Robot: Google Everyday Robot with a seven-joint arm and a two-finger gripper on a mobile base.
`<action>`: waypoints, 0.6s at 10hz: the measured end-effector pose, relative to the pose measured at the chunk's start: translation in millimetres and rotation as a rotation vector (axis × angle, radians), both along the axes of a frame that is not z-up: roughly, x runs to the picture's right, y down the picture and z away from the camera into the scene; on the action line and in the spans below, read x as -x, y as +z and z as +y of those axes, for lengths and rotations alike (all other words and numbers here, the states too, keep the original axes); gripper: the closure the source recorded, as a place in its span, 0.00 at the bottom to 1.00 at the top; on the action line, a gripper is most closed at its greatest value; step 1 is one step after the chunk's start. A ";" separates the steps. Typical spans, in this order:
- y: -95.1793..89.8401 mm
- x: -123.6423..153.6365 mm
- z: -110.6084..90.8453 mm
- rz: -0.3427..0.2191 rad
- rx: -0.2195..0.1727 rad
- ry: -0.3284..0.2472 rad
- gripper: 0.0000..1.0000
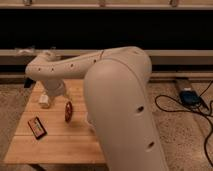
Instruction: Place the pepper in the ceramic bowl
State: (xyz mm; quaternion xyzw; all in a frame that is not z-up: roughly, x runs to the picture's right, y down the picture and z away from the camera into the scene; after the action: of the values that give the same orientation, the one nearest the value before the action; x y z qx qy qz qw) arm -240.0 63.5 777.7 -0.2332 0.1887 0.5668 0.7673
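Observation:
The pepper [68,111] is small, slim and dark red with a pale streak. It lies on the wooden table [55,145], left of centre. My gripper [61,98] hangs at the end of the white arm, well above and to the left of the pepper. The arm's large white body fills the middle and right of the view. It hides the ceramic bowl and the right half of the table.
A flat black-and-red packet [37,127] lies near the table's left front. A white bottle [44,100] lies at the left, beside my gripper. A blue device [190,96] and black cables [172,107] lie on the floor at the right.

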 end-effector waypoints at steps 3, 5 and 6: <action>50.5 -1.4 12.1 0.022 0.042 -0.016 0.35; 72.4 -1.9 23.0 0.027 0.082 -0.016 0.35; 87.9 -0.8 33.7 0.026 0.123 -0.014 0.35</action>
State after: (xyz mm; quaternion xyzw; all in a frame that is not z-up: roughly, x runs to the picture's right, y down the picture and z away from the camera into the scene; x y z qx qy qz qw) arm -239.2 97.2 865.6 -0.2712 0.2348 0.5516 0.7530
